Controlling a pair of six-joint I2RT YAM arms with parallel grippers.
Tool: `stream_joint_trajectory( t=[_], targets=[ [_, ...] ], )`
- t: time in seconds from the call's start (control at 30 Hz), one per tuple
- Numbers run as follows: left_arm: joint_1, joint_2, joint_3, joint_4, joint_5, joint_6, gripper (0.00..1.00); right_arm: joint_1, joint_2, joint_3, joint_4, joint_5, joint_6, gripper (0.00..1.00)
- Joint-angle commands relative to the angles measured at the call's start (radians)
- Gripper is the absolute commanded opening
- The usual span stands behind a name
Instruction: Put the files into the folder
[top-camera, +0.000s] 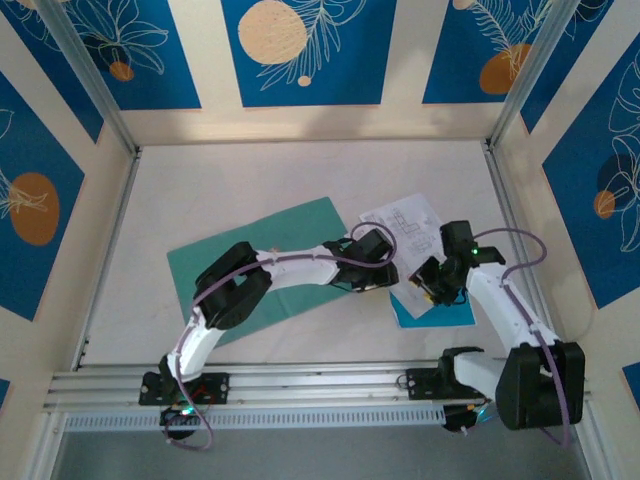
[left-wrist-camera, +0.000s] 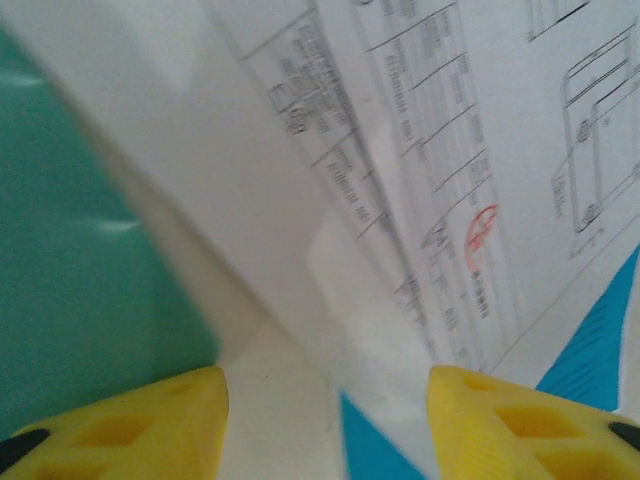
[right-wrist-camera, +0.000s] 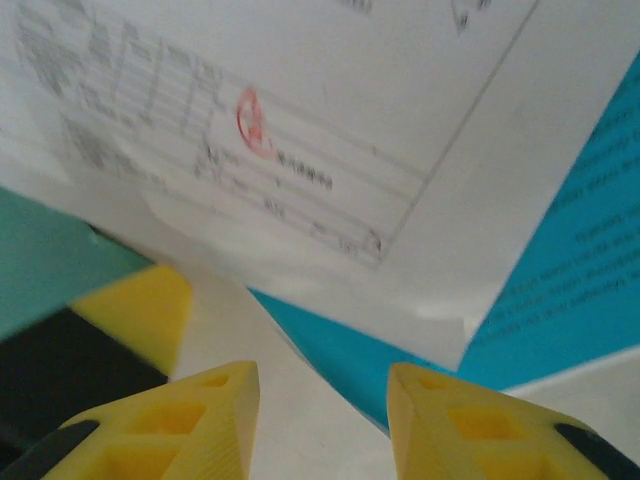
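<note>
Top view: my left arm (top-camera: 300, 270) lay low across the flat teal card folder (top-camera: 265, 240), and my right arm (top-camera: 505, 300) was bent in from the right. The files (top-camera: 400, 222) sat just right of the folder, outside it, on the white counter (top-camera: 220, 180). The wrist views added detail: fine printed tables, a red stamp, and a blue printed sheet (right-wrist-camera: 590, 250) under the papers. My left claw (left-wrist-camera: 325, 420) was open, yellow tips apart, gripping nothing. My right claw (right-wrist-camera: 320, 420) was open too, at the files' near corner.
</note>
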Motion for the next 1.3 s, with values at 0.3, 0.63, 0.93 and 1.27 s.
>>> stream_joint_trajectory(
  t=[0.3,0.63,0.93,1.27],
  targets=[
    [0.093,-0.536,-0.539,-0.197,-0.131,0.001,0.61,0.399,0.23,0.07,-0.07,0.161,-0.011,0.35],
    [0.312,-0.867,-0.903,-0.307,-0.134,0.03,0.6,0.445,0.458,0.191,-0.091,0.187,-0.112,0.35],
    [0.478,-0.842,-0.933,-0.31,-0.135,0.134,0.6,0.456,0.534,0.214,-0.1,0.209,-0.131,0.3],
    [0.569,-0.736,-0.878,-0.308,-0.167,0.256,0.58,0.473,0.546,0.222,-0.123,0.243,-0.155,0.31]
  ],
)
